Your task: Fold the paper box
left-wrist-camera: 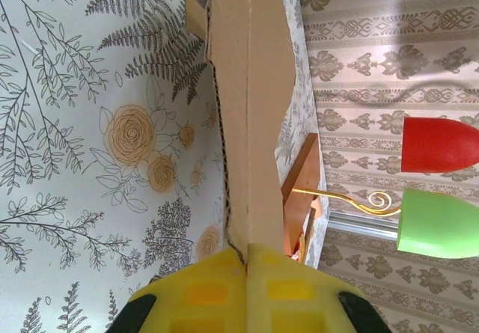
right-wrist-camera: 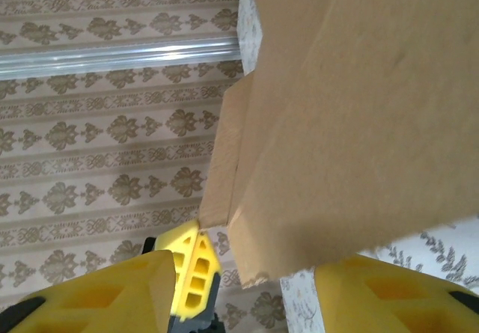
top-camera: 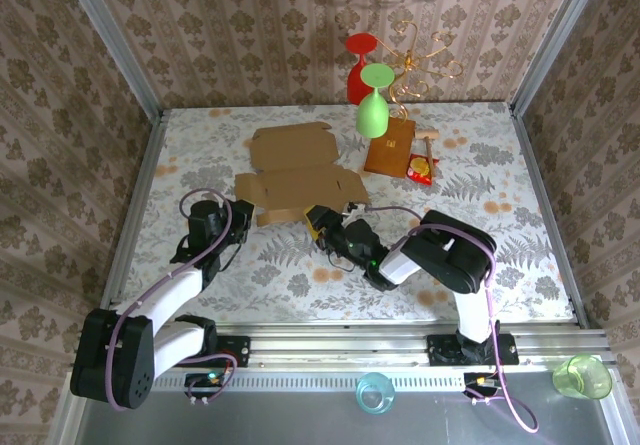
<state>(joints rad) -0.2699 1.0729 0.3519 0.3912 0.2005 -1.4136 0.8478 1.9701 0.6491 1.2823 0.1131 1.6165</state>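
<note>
The paper box point(top-camera: 295, 170) is a flat light-brown cardboard sheet with flaps, lying mid-table. My left gripper point(top-camera: 243, 213) is at its near-left flap. In the left wrist view the yellow fingers point(left-wrist-camera: 209, 292) are pressed together on the cardboard edge point(left-wrist-camera: 247, 86), which stands up from the table. My right gripper point(top-camera: 318, 220) is at the sheet's near edge. Its jaws point(right-wrist-camera: 243, 288) stand open, with a corner of the cardboard point(right-wrist-camera: 352, 123) hanging between them and a gap on the left side. Beyond that corner, the right wrist view catches the left gripper's yellow fingers point(right-wrist-camera: 191, 273).
A smaller orange-brown box point(top-camera: 390, 147) and a snack packet point(top-camera: 420, 170) lie right of the sheet. A green glass point(top-camera: 372, 105) and a red glass point(top-camera: 360, 65) hang on a gold rack point(top-camera: 420, 60) behind. A blue cup point(top-camera: 375, 393) and a green cup point(top-camera: 582, 375) sit by the front rail.
</note>
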